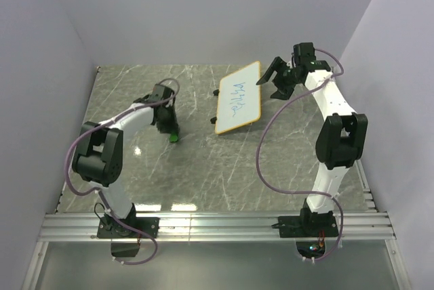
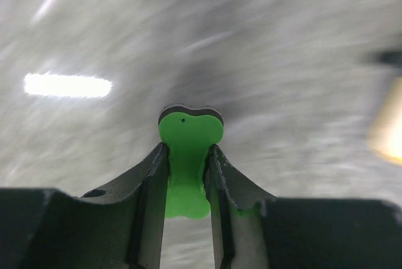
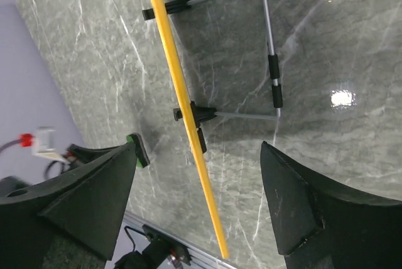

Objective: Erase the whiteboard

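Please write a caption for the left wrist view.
Left gripper shut on the green eraser, against the blurred grey table.

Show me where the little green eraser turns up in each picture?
Top external: the green eraser sits left of centre, in the left pincer.
Left wrist: eraser dead centre, pinched between the fingers.
Right wrist: eraser a small green spot at left, by the open right pincer.
Shared landmark: the whiteboard, a yellow edge-on bar in the right wrist view; only a yellow blur at right in the left wrist view.
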Controlling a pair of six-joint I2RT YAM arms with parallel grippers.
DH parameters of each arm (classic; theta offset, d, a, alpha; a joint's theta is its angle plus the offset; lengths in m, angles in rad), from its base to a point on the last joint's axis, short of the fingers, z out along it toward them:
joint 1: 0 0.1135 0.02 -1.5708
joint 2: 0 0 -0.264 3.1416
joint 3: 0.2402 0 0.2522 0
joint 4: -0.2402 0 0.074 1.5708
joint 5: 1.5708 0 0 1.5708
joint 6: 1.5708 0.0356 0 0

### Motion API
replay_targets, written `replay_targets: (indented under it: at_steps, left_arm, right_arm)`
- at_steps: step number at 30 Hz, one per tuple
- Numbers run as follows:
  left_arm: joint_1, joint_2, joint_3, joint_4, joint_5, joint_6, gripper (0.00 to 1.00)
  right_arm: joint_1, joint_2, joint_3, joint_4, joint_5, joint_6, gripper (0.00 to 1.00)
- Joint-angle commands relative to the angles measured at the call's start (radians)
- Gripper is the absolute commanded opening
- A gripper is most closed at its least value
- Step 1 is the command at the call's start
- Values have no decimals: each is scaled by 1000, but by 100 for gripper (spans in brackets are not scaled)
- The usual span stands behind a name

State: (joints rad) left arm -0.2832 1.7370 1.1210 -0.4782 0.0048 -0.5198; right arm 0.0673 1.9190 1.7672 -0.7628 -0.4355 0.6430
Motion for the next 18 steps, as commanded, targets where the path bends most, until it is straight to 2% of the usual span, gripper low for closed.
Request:
replay_targets:
  at_steps: [1,5,8,11,16,18]
  left_arm:
    - [-75,34,215,-52,87,-5,0]
    - [-129,116,463,-82,158,-20,0]
    - [-160,196,622,-95,228,-31,0]
    - [-197,275,755,-112,299,-34,0]
    - [-266,366,856,-102,385,-39,0]
    - [-292,380,867,-76,418,-40,0]
  right_arm:
    - [6,8,12,60,-38,6,86]
    - [44,29,8,59,-42,-9,79]
    - [68,47,15,45,-35,-28,63]
    - [69,64,14,37,-34,-36,55]
    - [71,78,18,19,-20,-55,49]
    - [71,87,28,3,-19,-68,36]
